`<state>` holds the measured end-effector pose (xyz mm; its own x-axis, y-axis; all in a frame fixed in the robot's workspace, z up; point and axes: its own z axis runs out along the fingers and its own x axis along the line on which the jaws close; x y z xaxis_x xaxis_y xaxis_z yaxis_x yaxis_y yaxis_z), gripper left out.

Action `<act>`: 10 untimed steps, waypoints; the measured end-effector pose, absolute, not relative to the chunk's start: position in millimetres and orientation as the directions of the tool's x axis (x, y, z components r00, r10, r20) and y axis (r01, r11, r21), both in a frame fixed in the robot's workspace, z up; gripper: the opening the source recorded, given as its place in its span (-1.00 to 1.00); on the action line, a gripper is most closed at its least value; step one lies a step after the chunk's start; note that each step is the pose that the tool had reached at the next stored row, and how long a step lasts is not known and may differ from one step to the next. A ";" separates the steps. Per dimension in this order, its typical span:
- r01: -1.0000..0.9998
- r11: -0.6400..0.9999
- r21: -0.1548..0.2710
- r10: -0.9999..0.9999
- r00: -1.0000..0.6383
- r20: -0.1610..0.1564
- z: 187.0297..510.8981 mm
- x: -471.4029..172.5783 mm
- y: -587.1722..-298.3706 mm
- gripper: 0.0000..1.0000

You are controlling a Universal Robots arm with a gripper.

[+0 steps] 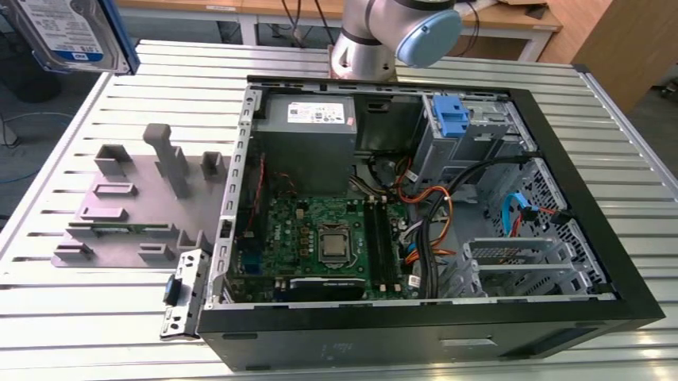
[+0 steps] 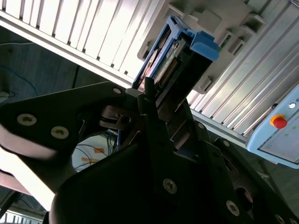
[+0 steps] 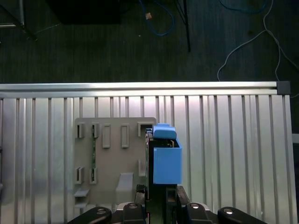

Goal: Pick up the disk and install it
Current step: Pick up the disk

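Gripper [image 3: 157, 198] was clamped on the disk [image 3: 167, 161], its dark fingers pressed against the two broad faces at one end, so the drive stood out edge-on from the jaws in both wrist views. In the exterior view the disk hung in the air at the upper corner on that view's left, label face showing, well apart from the case [image 1: 593, 206]. The first wrist view put it above the edge of the fixture [image 3: 112, 154] and clear of it. It looked a stiff, flat metal slab, probably dense for its size, with smooth faces that could slide in a weak pinch. I judged it fragile against knocks, most of all along the end where what seemed a connector edge and bare board showed in the second wrist view. The broad faces or the metal body seemed the sound places to hold, away from that end and from the blue rails, which were glossy moulded plastic, thin and likely springy. The table [image 1: 63, 333] was ribbed pale aluminium, long parallel slats with grooves between. The fixture was matt grey, a flat plate with upright posts and slotted blocks. The case was black outside, with grey perforated sheet metal inside, lying open on its side. Within it sat a green board [image 1: 317, 230], a grey supply [image 1: 307, 115] with a white label, loose bundled cables [image 1: 434, 198] and a blue bracket [image 1: 452, 119] at the bay.
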<state>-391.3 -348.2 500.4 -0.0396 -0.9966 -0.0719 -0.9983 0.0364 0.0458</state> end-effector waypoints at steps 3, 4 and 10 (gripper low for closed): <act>-0.998 0.036 0.045 -0.997 -0.040 -0.072 506.5 -391.3 -348.2 -0.30; -0.998 0.036 0.044 -0.997 -0.040 -0.072 507.3 -391.3 -348.2 -0.30; -0.998 0.036 0.044 -0.997 -0.039 -0.072 507.4 -391.3 -348.2 -0.30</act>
<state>-391.3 -348.2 507.4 -0.0395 -0.9966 -0.0719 -0.9984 0.0364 0.0441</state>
